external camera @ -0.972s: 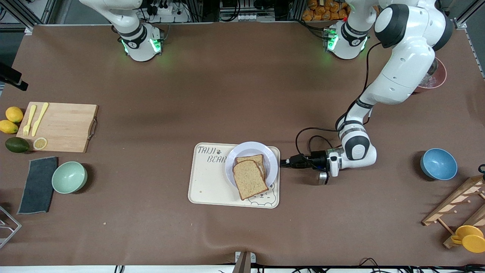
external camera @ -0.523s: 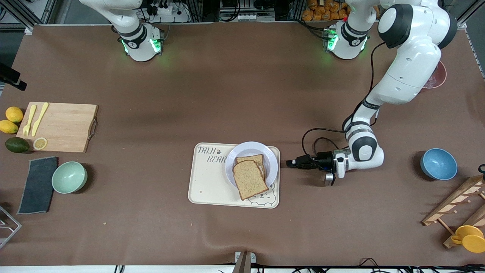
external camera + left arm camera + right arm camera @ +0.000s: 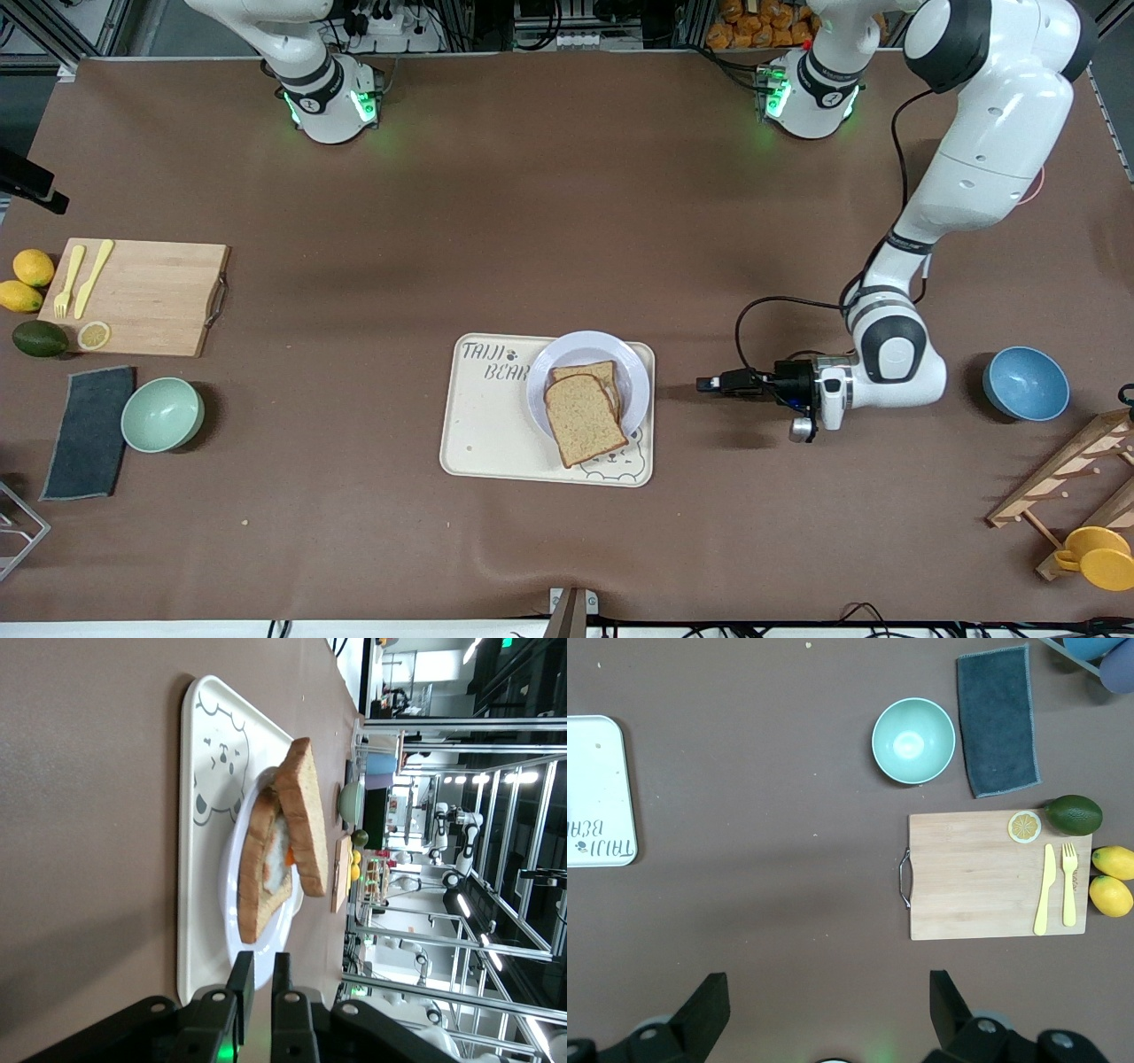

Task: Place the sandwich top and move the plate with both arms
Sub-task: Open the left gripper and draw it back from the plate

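Observation:
The plate [image 3: 567, 350] sits on a cream tray [image 3: 487, 434]. On it lies a bread slice [image 3: 592, 370] with egg [image 3: 279, 859] on it. The sandwich top [image 3: 583, 421] leans over it, shifted toward the front camera and hanging past the plate rim. My left gripper [image 3: 706, 385] hovers low beside the tray, toward the left arm's end of the table, pointing at the plate. Its fingers [image 3: 241, 974] are shut to a thin gap with nothing between them. My right gripper [image 3: 828, 992] is open, high over bare table between the tray and the cutting board, and is only partly in the front view.
A wooden cutting board [image 3: 146, 297] with a yellow fork and knife, lemons, an avocado, a green bowl [image 3: 162, 414] and a grey cloth [image 3: 89, 432] lie toward the right arm's end. A blue bowl [image 3: 1025, 383] and a wooden rack [image 3: 1063, 478] are near the left arm.
My left gripper has drawn back from the plate's rim toward the left arm's end of the table, empty. The sandwich and plate have not moved.

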Motion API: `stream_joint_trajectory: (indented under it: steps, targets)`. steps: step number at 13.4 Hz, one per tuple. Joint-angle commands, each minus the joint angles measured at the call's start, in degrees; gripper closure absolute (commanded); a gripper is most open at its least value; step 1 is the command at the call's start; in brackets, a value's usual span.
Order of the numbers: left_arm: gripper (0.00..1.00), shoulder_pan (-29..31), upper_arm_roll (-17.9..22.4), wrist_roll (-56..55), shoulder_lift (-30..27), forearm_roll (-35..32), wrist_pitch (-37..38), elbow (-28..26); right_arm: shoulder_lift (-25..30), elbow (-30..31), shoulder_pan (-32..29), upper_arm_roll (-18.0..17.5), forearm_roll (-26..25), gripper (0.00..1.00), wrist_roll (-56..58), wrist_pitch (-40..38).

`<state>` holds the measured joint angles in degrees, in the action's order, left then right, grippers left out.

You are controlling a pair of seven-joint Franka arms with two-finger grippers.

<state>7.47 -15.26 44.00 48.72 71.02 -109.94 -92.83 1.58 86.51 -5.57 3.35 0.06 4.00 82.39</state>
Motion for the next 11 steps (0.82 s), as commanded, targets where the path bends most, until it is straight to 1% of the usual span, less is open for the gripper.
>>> stream_joint_trajectory:
  steps: [1, 4, 5, 7, 9, 11]
  targets:
    - [0.85, 0.8, 0.05, -7.84, -1.61, -3.77, 3.06, 2.03, -0.35, -0.73, 0.21, -0.1, -0.24, 0.0, -0.49, -0.56]
    - [0.85, 0.88, -0.21, -19.88, -5.12, -10.7, 4.12, 4.14, -0.35, -0.82, 0.12, -0.1, -0.24, 0.0, -0.49, -0.56]
    - [0.85, 0.88, -0.21, -22.79, -6.18, -11.94, 4.99, 4.49, -0.35, -0.82, 0.21, -0.1, -0.24, 0.0, -0.49, -0.56]
    - [0.86, 0.88, 0.05, -27.62, -7.32, -15.1, 7.36, 6.86, -0.35, -0.82, 0.12, -0.1, -0.24, 0.0, -0.49, -0.56]
    - [0.87, 0.53, 0.05, -35.08, -9.16, -20.63, 8.43, 8.97, -0.43, -0.82, 0.21, -0.1, -0.15, 0.0, -0.49, -0.56]
    - [0.87, 0.01, -0.38, -41.95, -11.18, -25.73, 8.52, 9.24, -0.44, -0.82, 0.12, -0.1, -0.15, 0.0, -0.49, -0.56]
